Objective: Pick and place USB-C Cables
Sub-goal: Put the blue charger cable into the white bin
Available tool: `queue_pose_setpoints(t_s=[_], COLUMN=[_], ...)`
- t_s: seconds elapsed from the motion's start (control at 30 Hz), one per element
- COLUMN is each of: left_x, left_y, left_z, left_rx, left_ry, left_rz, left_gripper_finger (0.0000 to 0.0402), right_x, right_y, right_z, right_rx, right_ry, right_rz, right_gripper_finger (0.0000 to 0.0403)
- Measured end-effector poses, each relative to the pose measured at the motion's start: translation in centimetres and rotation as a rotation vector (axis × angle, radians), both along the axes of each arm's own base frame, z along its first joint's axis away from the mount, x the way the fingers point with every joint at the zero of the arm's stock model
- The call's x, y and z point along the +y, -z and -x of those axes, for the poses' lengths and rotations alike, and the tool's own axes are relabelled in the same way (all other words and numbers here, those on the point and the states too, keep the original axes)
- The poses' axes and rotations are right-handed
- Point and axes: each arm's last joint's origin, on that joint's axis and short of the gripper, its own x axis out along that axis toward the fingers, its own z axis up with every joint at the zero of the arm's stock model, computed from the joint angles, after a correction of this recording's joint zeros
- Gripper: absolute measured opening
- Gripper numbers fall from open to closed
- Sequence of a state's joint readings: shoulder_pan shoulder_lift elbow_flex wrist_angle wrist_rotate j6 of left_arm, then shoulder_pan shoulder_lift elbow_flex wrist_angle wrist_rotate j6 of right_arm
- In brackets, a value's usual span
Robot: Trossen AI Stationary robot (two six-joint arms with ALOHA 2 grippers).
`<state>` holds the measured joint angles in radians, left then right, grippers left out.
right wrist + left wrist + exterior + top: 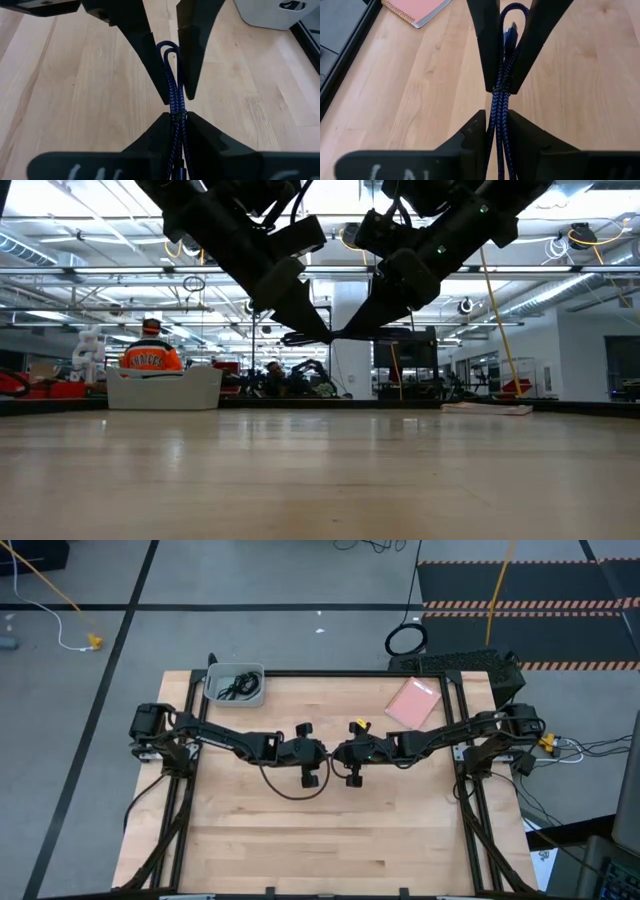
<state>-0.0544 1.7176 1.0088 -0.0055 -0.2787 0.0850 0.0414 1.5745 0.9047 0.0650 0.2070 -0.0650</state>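
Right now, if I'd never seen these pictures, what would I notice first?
First you'd spot the two dark arms meeting over the middle of the wooden table, the left gripper and right gripper tip to tip, both pinching one bundled blue-purple braided cable held above the tabletop. Next, the grey bin at the table's far left corner with black cables coiled inside, and the pink spiral notebook lying toward the far right.

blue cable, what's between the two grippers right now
Only the blue cable itself. The wrist views show the left gripper and right gripper tip to tip, both shut on it, above bare table.
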Motion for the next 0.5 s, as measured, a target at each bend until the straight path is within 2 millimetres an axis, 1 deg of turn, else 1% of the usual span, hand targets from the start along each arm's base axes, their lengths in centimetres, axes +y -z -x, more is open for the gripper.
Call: queue_pose_setpoints(t_s=[0.13,0.23,0.4,0.5], left_x=[0.01,0.0,0.01,0.03], left_y=[0.0,0.0,-0.01,0.0], left_z=[0.0,0.0,-0.01,0.0], left_rx=[0.003,0.004,0.005,0.005], left_ry=[0.008,0.01,0.014,0.013], left_rz=[-0.009,-0.011,-0.016,-0.016], left_gripper_finger=[0.0059,0.0052,0.005,0.0048], right_x=[0.0,-0.01,-0.01,0.0], right_y=[-0.02,-0.04,-0.26,-0.95], right_z=[-0.02,-0.03,0.06,0.41], right_rx=[-0.003,-0.006,-0.01,-0.02], right_ry=[0.002,0.002,0.002,0.001], right_rz=[0.001,0.001,0.0,0.0], right_gripper_finger=[0.005,0.0062,0.0097,0.0123])
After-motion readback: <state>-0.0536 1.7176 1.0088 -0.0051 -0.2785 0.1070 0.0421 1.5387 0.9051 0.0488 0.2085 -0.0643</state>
